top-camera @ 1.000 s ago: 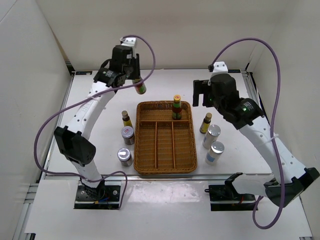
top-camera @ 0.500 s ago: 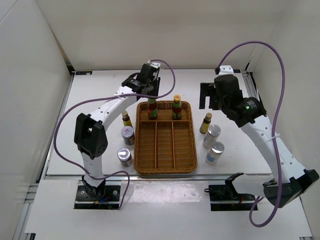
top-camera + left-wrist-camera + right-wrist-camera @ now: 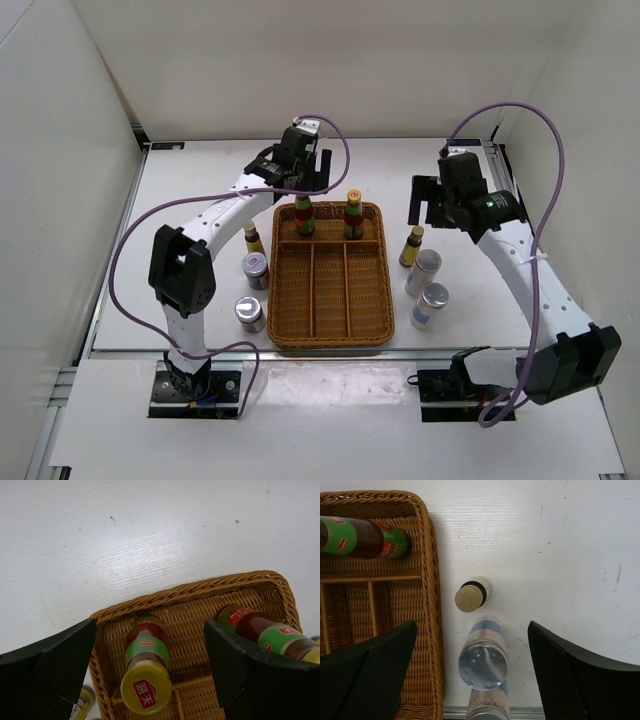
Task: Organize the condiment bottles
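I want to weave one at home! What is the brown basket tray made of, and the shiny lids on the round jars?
The brown woven tray looks like wicker or rattan: matte strands cross over and under. The silver jar lid looks like metal, shiny with small holes or dimples, though silvered plastic is possible.

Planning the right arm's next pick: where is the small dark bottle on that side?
In the top view, the small dark bottle stands upright just right of the wicker tray, with a silver-lidded jar directly in front of it.
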